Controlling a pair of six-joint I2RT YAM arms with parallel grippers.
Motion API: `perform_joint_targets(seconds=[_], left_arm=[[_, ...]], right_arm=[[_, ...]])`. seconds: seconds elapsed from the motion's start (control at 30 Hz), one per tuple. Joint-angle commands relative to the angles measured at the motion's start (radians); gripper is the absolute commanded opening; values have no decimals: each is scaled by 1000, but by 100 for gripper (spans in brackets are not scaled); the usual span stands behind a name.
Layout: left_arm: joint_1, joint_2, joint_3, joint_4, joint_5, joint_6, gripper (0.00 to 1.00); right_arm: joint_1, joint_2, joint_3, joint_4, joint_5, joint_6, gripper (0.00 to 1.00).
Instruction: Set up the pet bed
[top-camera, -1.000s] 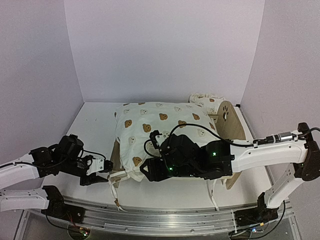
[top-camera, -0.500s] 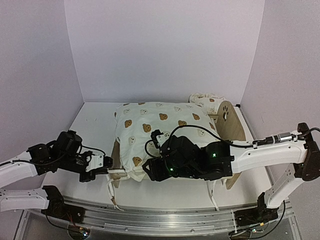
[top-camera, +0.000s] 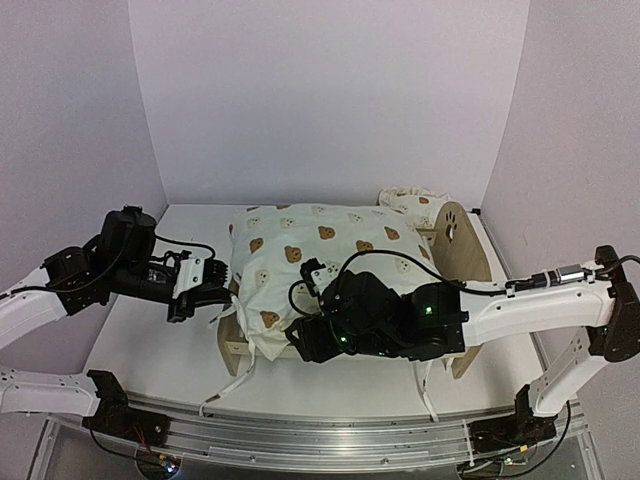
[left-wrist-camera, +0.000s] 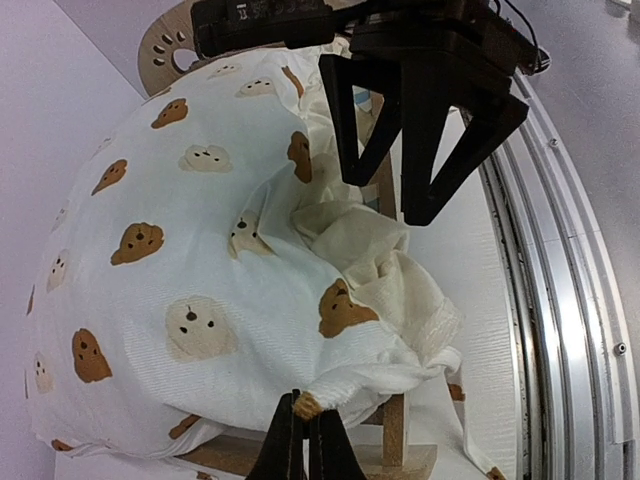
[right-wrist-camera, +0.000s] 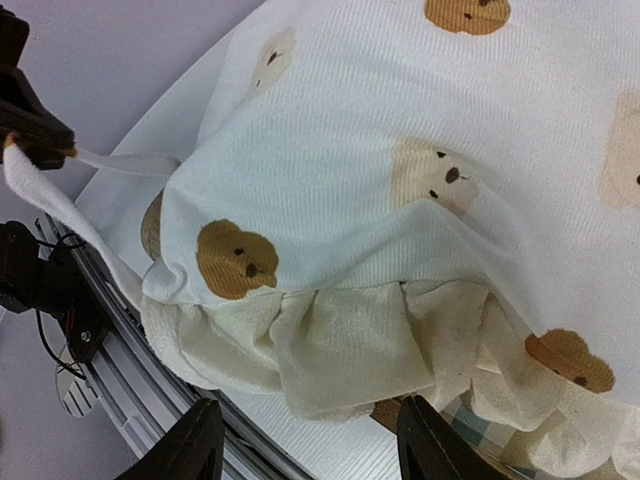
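We are fitting the cushion (top-camera: 320, 245) onto the pet bed (top-camera: 457, 240), which stands on the table (top-camera: 150, 350). Left fingers (left-wrist-camera: 287, 450) pinch its corner tie (left-wrist-camera: 375, 378); right fingers (right-wrist-camera: 195, 445) hover open. Next, we judge, that corner needs drawing down over the frame.

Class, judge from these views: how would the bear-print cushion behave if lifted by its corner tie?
Probably floppy: the cushion sags and bunches over the bed frame. Likely light: a thin tie pinched by the left fingers pulls its corner taut. Unlikely to roll.
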Motion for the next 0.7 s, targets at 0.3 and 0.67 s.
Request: perform_joint_targets(seconds=[0.3,0.67], left_arm=[[-2,111,213,135,44,-57,0],[-1,126,224,119,48,-102,0]], right_arm=[[-4,-68,-11,23,42,-10,59],[-6,-69,-11,21,45,-22,59]])
